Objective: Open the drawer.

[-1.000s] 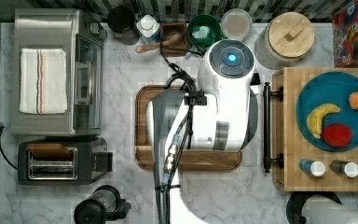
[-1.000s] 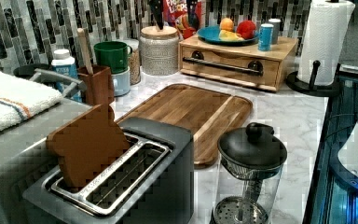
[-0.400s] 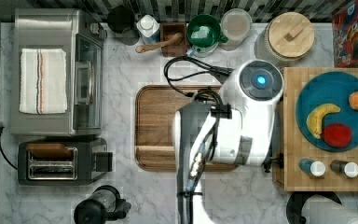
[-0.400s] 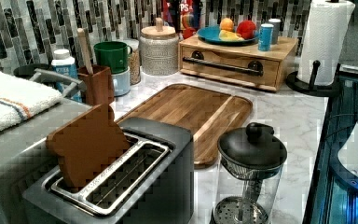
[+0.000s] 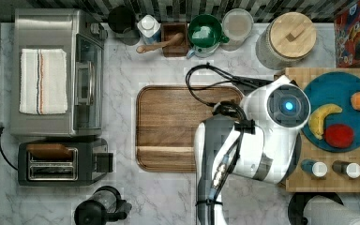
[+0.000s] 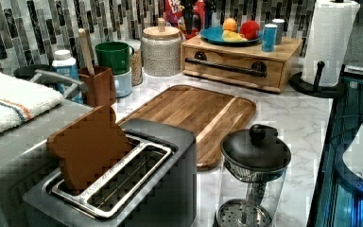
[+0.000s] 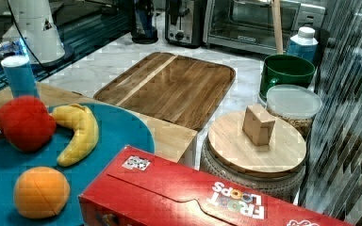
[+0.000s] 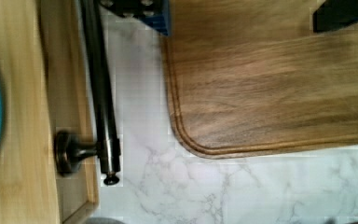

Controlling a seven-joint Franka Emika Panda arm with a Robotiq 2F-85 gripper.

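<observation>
My jaws: two dark tips at the wrist view's edge, one over the black bar handle (image 8: 100, 88), the other well apart over the brown tray (image 8: 270, 88). Released, nothing held. The drawer (image 6: 234, 67) sits shut in the pale wood unit (image 5: 330, 180) on the table (image 6: 283, 118). Best approach, I judge: centre on the bar, descend, clench, pull straight out toward the tray.
</observation>
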